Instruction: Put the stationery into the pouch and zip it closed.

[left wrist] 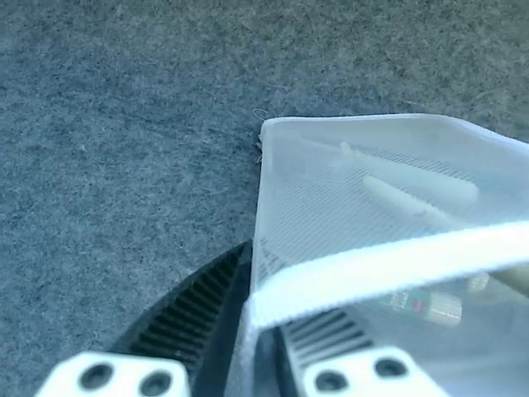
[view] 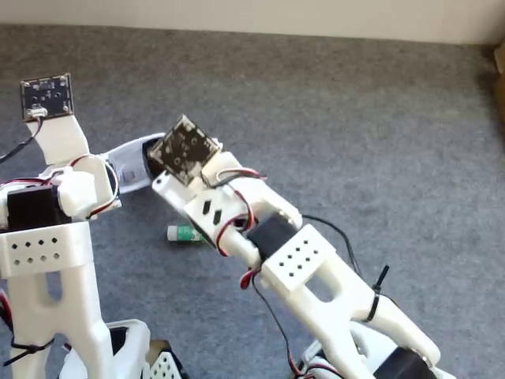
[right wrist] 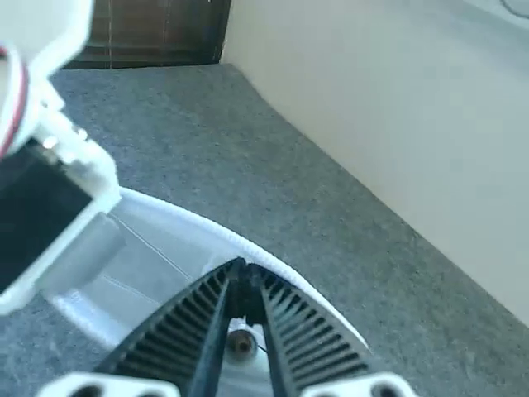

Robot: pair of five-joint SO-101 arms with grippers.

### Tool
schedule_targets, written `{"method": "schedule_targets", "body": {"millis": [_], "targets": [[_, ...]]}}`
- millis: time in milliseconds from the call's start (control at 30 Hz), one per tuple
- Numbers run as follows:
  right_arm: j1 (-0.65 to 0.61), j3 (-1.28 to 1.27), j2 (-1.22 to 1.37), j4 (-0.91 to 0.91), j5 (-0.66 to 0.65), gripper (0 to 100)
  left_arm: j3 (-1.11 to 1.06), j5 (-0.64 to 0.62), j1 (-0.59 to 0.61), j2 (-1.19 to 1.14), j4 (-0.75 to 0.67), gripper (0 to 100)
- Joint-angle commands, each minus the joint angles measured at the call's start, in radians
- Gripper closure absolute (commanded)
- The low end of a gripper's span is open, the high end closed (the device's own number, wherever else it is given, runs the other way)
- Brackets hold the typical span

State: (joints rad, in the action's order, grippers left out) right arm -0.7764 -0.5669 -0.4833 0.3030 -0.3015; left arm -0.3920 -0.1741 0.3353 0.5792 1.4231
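Note:
A white mesh pouch (left wrist: 372,190) hangs over the grey carpet between the two arms; in the high view it shows as a pale curved band (view: 130,164). My left gripper (left wrist: 252,258) is shut on the pouch's edge, just under its white zipper tape (left wrist: 388,265). White pens (left wrist: 417,192) lie inside the mesh. My right gripper (right wrist: 242,270) is shut on the pouch's rim (right wrist: 190,223), with a small metal zipper pull (right wrist: 240,341) between its fingers. A green-and-white stick (view: 183,233) lies on the carpet beside the right arm.
Grey carpet (view: 355,110) stretches open to the back and right. A pale wall (right wrist: 397,107) borders the carpet. The left arm's white body (right wrist: 50,165) stands close to the right gripper.

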Motion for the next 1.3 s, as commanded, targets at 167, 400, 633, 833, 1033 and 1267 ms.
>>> {"method": "schedule_targets", "body": {"millis": [167, 400, 633, 833, 1033, 1267], "targets": [[0.130, 0.061, 0.010, 0.036, -0.009, 99.3, -0.018, -0.002, -0.002, -0.001, -0.011, 99], [0.091, 0.124, -0.151, 0.280, -0.011, 99.3, -0.018, -0.002, -0.002, -0.001, -0.011, 99], [0.093, 0.229, -0.245, 0.426, -0.014, 99.3, -0.018, -0.002, -0.002, -0.001, -0.011, 99], [0.088, 0.360, -0.243, 0.568, -0.015, 99.2, -0.018, -0.002, 0.002, -0.001, -0.009, 99], [0.088, 0.516, -0.243, 0.725, -0.015, 99.1, -0.012, -0.008, 0.051, 0.001, -0.011, 99], [0.088, 0.549, -0.237, 0.750, -0.017, 99.0, 0.012, -0.009, 0.074, 0.001, -0.005, 99]]}}
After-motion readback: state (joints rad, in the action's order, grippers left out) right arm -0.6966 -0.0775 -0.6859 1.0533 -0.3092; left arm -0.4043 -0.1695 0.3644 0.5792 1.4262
